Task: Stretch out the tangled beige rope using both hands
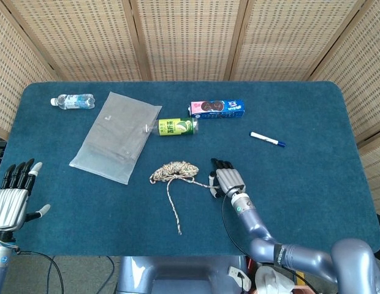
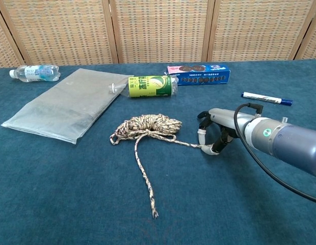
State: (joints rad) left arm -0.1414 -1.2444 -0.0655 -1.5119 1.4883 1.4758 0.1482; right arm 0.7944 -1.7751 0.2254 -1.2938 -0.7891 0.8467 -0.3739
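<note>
The left robot hand (image 1: 12, 199) was seen only in the head view, at the near left edge beside the blue desk (image 1: 312, 184); its fingers were held straight and apart, with nothing in them, and its arm was cut off by the frame. A clear water bottle (image 2: 33, 72) lay at the far left; its label could not be read. Beside it, a flat translucent plastic bag (image 2: 66, 104) was spread on the desk. A clear plastic bottle with a green label (image 2: 149, 86) lay on its side near the bag's far corner; its print was too small to be read. The beige rope (image 2: 148, 125) was found at the middle of the desk, bunched in a small coil, with one tail run toward the near edge and a second tail run rightward. A blue biscuit box (image 2: 199, 73) with pictured dark round biscuits lay behind the coil; its lettering was not legible. The right robot hand (image 2: 215, 131) was placed low over the desk, palm down, fingers curved downward, at the end of the rightward tail; the thumb tip and a fingertip were seen touching or just beside the rope end, but whether it was actually pinched could not be told. At the far right a white marker (image 2: 266, 98) with a blue cap was shown.
</note>
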